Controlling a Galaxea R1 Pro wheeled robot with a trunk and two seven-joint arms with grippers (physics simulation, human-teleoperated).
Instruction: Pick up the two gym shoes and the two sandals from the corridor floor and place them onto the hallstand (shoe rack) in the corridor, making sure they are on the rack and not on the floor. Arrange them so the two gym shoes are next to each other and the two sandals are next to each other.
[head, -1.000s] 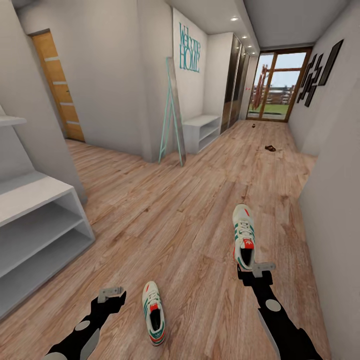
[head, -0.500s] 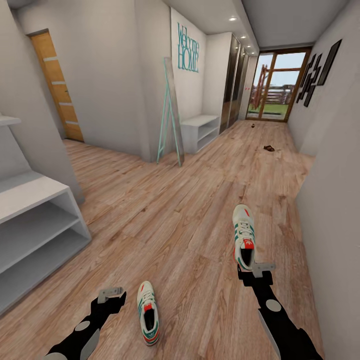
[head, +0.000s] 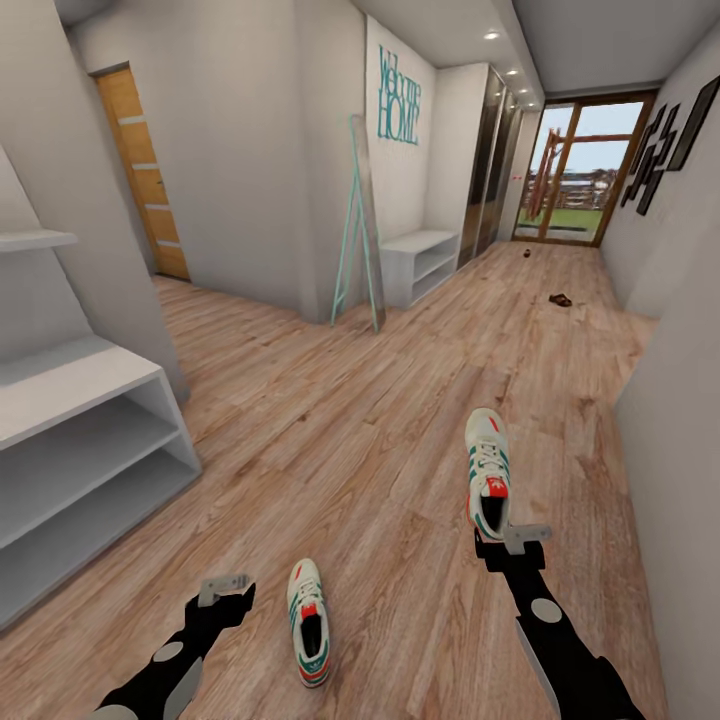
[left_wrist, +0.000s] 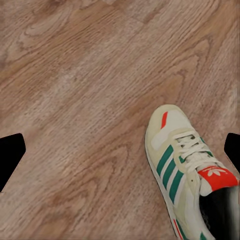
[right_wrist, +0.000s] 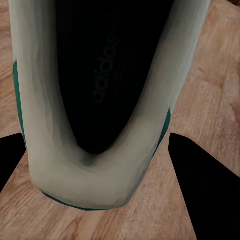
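One cream gym shoe (head: 488, 470) with green stripes points away from me, and my right gripper (head: 512, 545) is shut on its heel. In the right wrist view the dark fingers (right_wrist: 200, 180) touch both sides of that shoe's heel rim (right_wrist: 90, 185). The other gym shoe (head: 309, 622) lies on the corridor floor (head: 330, 440), just right of my open left gripper (head: 225, 590). The left wrist view shows that shoe (left_wrist: 187, 167) near one fingertip (left_wrist: 232, 147), nothing between the fingers. Both sandals (head: 560, 299) (head: 526, 252) lie far down the corridor. The hallstand (head: 80, 440) stands at left.
A plain white low bench (head: 425, 262) and a leaning teal-framed mirror (head: 362, 225) stand along the left wall ahead. A wooden door (head: 145, 170) is beyond the hallstand. The right wall (head: 680, 420) runs close beside my right arm. A glass door (head: 580, 180) closes the far end.
The whole view has swung, first slightly left, then right, so the camera moved. The shoe in my right gripper kept its place against the gripper; the floor shoe shifted with the floor.
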